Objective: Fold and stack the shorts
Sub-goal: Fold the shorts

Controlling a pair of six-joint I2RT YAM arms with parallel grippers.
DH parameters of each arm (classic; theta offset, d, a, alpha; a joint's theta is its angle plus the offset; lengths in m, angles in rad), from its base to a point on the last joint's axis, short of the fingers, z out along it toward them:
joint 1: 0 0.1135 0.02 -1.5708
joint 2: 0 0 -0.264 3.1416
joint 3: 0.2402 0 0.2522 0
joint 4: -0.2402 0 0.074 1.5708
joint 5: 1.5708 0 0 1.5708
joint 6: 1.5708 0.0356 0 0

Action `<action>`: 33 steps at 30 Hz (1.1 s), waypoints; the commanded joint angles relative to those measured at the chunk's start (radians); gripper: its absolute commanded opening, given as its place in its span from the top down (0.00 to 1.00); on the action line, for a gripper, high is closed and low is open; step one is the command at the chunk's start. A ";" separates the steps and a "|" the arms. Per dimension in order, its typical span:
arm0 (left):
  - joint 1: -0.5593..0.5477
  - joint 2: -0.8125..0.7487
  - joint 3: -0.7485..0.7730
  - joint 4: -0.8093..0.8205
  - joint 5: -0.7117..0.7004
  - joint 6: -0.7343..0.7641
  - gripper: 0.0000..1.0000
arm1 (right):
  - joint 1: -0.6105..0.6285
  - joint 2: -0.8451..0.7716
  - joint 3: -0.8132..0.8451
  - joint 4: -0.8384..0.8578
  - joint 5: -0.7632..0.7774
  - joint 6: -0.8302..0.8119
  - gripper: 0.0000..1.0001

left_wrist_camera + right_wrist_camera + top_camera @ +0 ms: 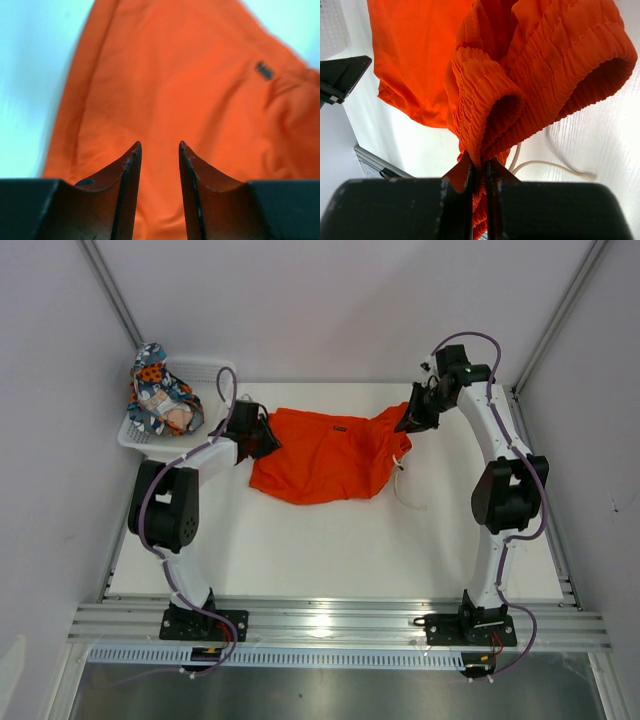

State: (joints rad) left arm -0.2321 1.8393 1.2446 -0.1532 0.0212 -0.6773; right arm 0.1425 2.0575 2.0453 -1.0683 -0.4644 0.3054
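The white table [330, 550] carries the work, with both arms reaching over its far half. The orange shorts [325, 455] lie spread across the far middle of the table, rumpled, their right end lifted and bunched. A white mesh basket [135, 435] stands at the far left corner, apart from the orange pair, with the printed shorts [160, 390] heaped inside and rising above its rim. The right gripper [479, 162] is at the raised right end, with its fingers pressed together on a fold of the gathered elastic waistband, which it holds off the surface. The left gripper [160, 145] is at the left edge of the same garment; its fingers stand moderately parted with nothing clamped between them, and orange cloth shows beyond the gap. The white drawstring [545, 167] trails loose on the table below the held end. A small dark label [264, 70] sits on the flat orange cloth.
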 commanded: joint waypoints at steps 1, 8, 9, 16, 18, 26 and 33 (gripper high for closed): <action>0.013 0.011 -0.004 -0.035 -0.017 0.035 0.58 | 0.008 -0.003 0.039 -0.024 0.004 -0.020 1.00; 0.014 -0.012 -0.019 -0.077 -0.099 0.042 0.55 | 0.014 -0.017 0.009 -0.010 0.009 -0.019 1.00; 0.014 -0.012 -0.017 -0.089 -0.119 0.042 0.55 | 0.016 -0.019 0.004 -0.010 0.009 -0.019 1.00; 0.013 -0.046 -0.008 -0.124 -0.178 0.056 0.49 | 0.016 -0.023 -0.008 -0.005 0.017 -0.023 1.00; 0.013 -0.038 0.010 -0.155 -0.199 0.068 0.47 | 0.016 -0.023 -0.011 -0.002 0.015 -0.022 1.00; 0.016 0.051 0.073 -0.204 -0.202 0.096 0.47 | 0.017 -0.022 -0.022 0.011 0.009 -0.017 1.00; 0.016 0.087 0.076 -0.174 -0.149 0.097 0.64 | 0.016 -0.020 -0.014 0.010 0.012 -0.017 1.00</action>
State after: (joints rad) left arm -0.2256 1.9053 1.2835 -0.3408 -0.1532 -0.5980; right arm 0.1532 2.0583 2.0212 -1.0679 -0.4412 0.2943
